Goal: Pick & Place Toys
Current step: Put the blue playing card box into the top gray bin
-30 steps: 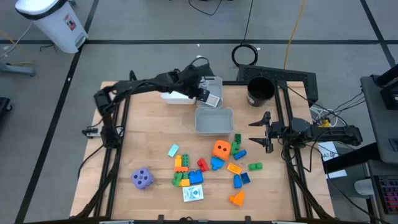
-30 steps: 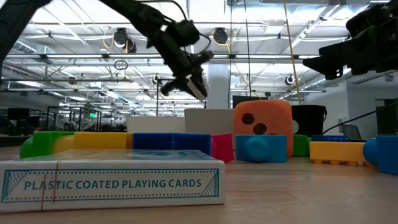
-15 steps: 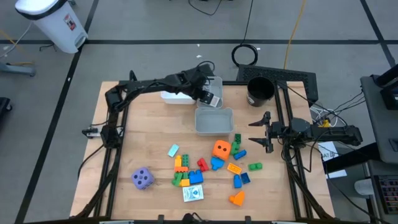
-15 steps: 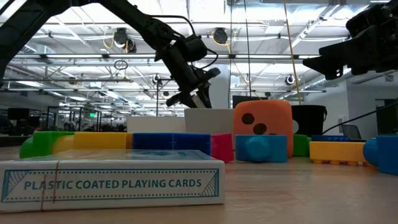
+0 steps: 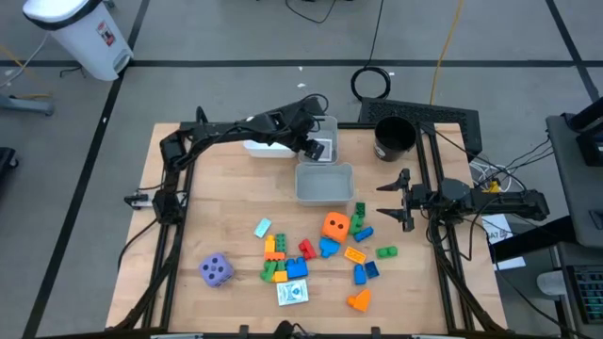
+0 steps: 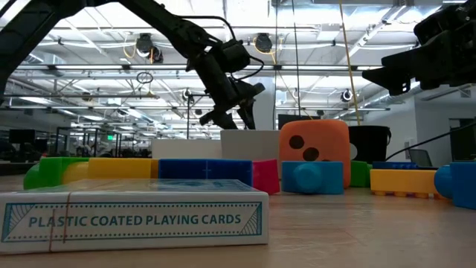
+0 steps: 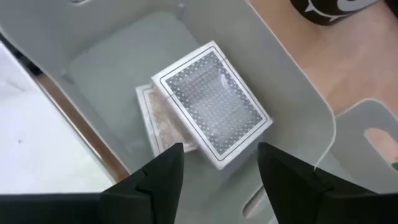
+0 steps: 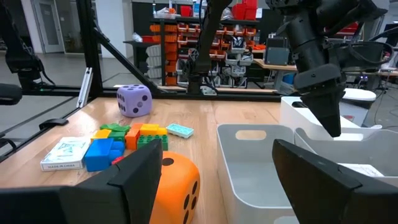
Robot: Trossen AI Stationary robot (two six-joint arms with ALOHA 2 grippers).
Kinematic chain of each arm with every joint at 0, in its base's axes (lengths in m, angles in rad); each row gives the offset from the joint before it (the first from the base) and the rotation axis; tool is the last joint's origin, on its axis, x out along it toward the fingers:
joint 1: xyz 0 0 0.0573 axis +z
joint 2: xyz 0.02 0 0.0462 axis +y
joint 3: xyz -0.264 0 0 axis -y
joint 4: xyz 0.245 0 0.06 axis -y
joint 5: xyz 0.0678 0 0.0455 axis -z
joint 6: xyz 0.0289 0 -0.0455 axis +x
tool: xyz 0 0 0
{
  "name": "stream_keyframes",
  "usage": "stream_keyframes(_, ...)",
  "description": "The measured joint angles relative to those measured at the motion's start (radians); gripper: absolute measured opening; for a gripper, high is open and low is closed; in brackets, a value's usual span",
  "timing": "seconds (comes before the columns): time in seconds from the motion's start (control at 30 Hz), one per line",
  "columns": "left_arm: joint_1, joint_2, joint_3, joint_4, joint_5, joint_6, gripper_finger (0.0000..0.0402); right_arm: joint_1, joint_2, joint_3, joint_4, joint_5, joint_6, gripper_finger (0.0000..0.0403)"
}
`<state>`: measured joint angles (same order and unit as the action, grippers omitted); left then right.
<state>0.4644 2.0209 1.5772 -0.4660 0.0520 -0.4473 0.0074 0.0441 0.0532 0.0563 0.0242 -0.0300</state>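
Left wrist view: the left end effector (image 7: 216, 163) is seen poised over the far grey bin (image 7: 292, 93), its two dark fingers parted with nothing between them, and a card deck (image 7: 212, 104) lies flat on the bin floor directly beyond the fingertips, overlapping a second deck (image 7: 163, 124) beneath it. The upper deck's long axis is set diagonally to the line between the fingers. In the high view this bin (image 5: 329, 125) is placed at the counter's far edge, beside a white bin (image 5: 267, 148) and behind a second grey bin (image 5: 325, 184).

The remaining toys are gathered in the near middle of the counter: an orange die (image 5: 334, 226), a cluster of plastic building blocks (image 5: 283, 256), a boxed card deck (image 5: 292, 293) and, set apart toward the near left corner, a purple die (image 5: 216, 270). The right end effector (image 5: 402, 200) is held open and empty at the right edge, and is judged the nearer to the orange die and the blocks beside it.

The decks are smooth, flat and rectangular, with a dotted back pattern; the bins are matte plastic with rounded corners; the dice are rounded cubes with dark pips.
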Motion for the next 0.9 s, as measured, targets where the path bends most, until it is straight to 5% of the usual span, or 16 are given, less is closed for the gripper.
stream_keyframes(0.3,0.030,-0.118,0.000,-0.051,0.305,-0.063,0.0213,0.000,0.000,0.000,0.000,0.000,0.000,0.0277)
stream_keyframes(0.67,-0.336,-0.372,0.000,-0.056,0.003,0.062,0.0214,0.000,0.001,0.000,0.000,0.000,0.000,0.0277)
stream_keyframes(0.9,-0.654,-0.386,-0.001,-0.108,-0.054,0.074,0.0214,0.000,0.000,0.000,0.000,0.000,0.000,0.0278)
